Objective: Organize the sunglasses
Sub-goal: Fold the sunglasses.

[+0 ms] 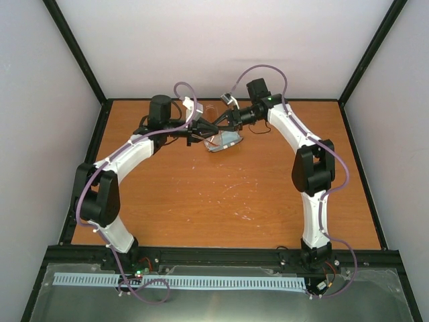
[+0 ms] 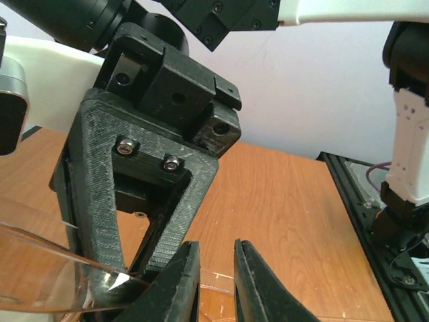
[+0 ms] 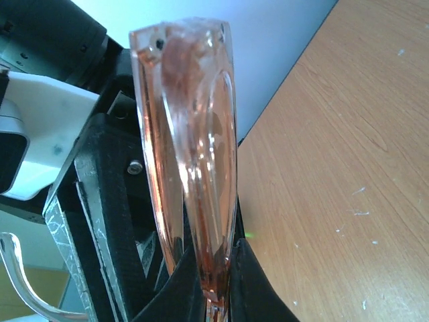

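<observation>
The translucent amber sunglasses [image 1: 213,133] hang in the air at the back middle of the table, between both grippers. In the right wrist view my right gripper [image 3: 218,268] is shut on the sunglasses [image 3: 194,134], which stand edge-on out of its jaws. In the left wrist view my left gripper [image 2: 218,251] has its jaws a narrow gap apart, tip to tip with the right gripper's black body [image 2: 134,174]. A lens [image 2: 47,268] shows at lower left and a thin clear strip crosses the gap. In the top view the left gripper [image 1: 203,129] and right gripper [image 1: 225,123] nearly touch.
The open glasses case with a light blue-grey lining lies on the wooden table [image 1: 234,194] right under the grippers. Black frame rails run along the table's sides, and a rail with the right arm's base [image 2: 402,221] shows in the left wrist view.
</observation>
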You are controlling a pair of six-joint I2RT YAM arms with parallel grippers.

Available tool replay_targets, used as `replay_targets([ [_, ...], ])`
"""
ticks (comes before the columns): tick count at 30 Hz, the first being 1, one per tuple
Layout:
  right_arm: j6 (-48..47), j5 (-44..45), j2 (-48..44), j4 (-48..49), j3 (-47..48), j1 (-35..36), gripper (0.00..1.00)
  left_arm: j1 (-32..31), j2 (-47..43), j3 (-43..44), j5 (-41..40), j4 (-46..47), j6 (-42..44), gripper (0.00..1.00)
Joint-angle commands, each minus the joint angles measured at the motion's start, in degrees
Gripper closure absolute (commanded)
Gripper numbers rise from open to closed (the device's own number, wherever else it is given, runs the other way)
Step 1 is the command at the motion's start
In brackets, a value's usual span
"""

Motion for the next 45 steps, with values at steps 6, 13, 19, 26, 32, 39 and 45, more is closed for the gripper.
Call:
replay_targets([
  [6, -5.31, -1.79, -3.94, -5.43, -5.64, -0.6, 0.97, 5.64, -0.32, -1.3, -13.59, 4.68, -8.38, 0.65],
  [13, -0.13, 0.89, -1.49, -1.84, -0.33, -1.72, 0.97, 10.03, -3.35, -2.22, -14.74, -0.27, -7.15, 0.72],
  [19, 15.06, 6.45, 2.15, 14.35, 1.98, -2.69, 0.97, 10.13, -10.98, -10.17, -9.92, -3.46, -0.77, 0.81],
  [26, 22.52, 7.91, 11.54, 16.51, 15.4, -2.72, 0.97, 9.83, -15.94, -11.83, -6.73, -3.75, -1.73, 0.81],
  [32, 23.2, 7.67, 11.61, 17.22, 15.56, -1.92, 0.97, 6.08, -14.59, -10.96, -4.1, -1.45, -3.44, 0.8],
  [39, 18.41, 5.44, 8.76, 13.1, 12.41, 0.78, 0.97, 4.06, -9.63, -8.52, -4.68, 1.2, -3.65, 0.79],
  [45, 9.26, 3.41, 5.29, 4.24, 8.03, 2.54, 0.97, 4.19, -4.29, -4.63, -8.92, 0.82, 0.2, 0.78],
])
